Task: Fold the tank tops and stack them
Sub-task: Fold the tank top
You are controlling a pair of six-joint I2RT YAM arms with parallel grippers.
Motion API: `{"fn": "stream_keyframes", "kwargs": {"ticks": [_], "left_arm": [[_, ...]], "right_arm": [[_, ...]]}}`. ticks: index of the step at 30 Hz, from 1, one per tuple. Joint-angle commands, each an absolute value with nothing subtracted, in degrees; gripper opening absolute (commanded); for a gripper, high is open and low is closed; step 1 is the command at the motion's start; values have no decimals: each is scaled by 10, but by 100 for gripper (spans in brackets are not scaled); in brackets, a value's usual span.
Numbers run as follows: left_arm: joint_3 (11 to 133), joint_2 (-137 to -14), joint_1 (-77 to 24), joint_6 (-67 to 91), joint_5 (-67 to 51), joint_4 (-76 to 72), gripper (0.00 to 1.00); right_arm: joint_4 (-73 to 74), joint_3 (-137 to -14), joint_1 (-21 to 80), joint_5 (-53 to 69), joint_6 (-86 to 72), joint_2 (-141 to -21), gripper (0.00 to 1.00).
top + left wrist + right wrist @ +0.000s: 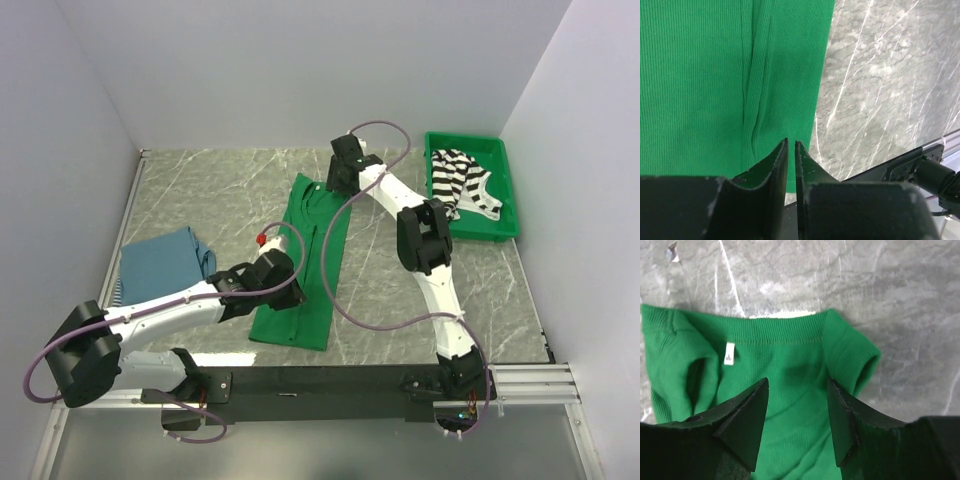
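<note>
A green tank top (312,255) lies folded lengthwise in a long strip at the table's middle. My left gripper (287,298) hovers over its near hem. In the left wrist view the ribbed green cloth (715,75) fills the left side. The left gripper (791,142) has its jaws almost together, with nothing between them. My right gripper (337,180) is over the far neckline, open. The right wrist view shows the right gripper (797,382) straddling the green collar (785,335), not touching it. A black-and-white striped tank top (458,183) lies crumpled in the bin. A folded blue tank top (160,262) lies at the left.
The green plastic bin (506,205) stands at the back right by the wall. A blue-white striped edge (118,293) peeks from under the blue top. Grey marble table (230,190) is bare between the clothes. The metal rail (520,378) runs along the near edge.
</note>
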State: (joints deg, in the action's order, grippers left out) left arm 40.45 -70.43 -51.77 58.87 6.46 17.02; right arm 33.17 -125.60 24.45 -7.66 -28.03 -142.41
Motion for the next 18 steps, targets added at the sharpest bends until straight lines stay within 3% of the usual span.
{"fn": "stream_keyframes", "kwargs": {"ticks": [1, 5, 9, 18], "left_arm": [[395, -698, -515, 573, 52, 152, 16], [387, -687, -515, 581, 73, 168, 17], [367, -650, -490, 593, 96, 202, 26], [310, -527, -433, 657, 133, 338, 47]], "right_arm": [[298, -1226, 242, -88, -287, -1337, 58], [295, -1195, 243, -88, -287, -1268, 58], [279, -1099, 252, -81, -302, -1184, 58], [171, -627, 382, -62, -384, -884, 57]]}}
